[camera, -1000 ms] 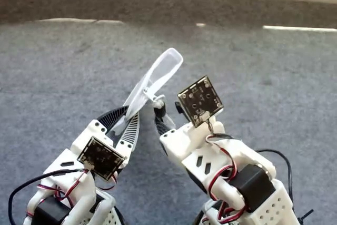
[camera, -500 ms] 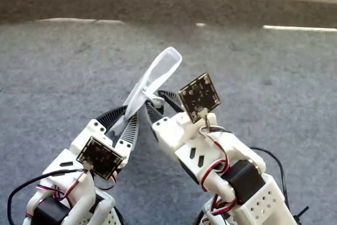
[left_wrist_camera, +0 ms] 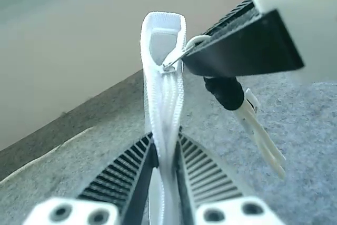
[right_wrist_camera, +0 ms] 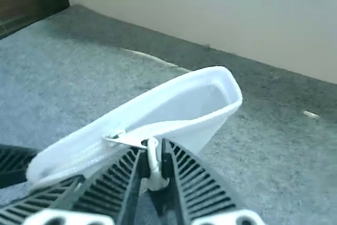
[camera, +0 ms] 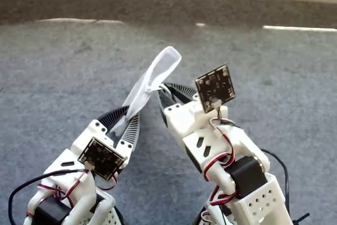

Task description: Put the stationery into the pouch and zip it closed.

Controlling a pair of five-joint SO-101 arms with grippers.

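— White mesh pouch (camera: 152, 80), held off the grey carpet (camera: 263, 77) and slanting up in the air between the two arms. What moved in the last second?

— The right gripper (camera: 160, 92). It has climbed along the pouch's edge toward the far, upper end, and its arm has swung up behind it. The left gripper (camera: 126, 122) has kept its place.

— What do they have hold of?

— The left one is clamped tight on the pouch's lower end, with the fabric pinched between its ridged fingers. The right one is closed on the zip pull (right_wrist_camera: 151, 154), which hangs down between its fingers.

— So the zip is travelling?

— It looks so. In the left wrist view the teeth are meshed from the left gripper up to the slider (left_wrist_camera: 168, 67). Beyond the slider a short stretch of the mouth gapes open.

— And the stationery?

— I cannot tell whether it is inside.

— Then what's left?

— My guess is that the closing is nearly done. It needs one last pull toward the far end while the left hold keeps the pouch taut. The risk I see is the pull slipping out of the fingers.
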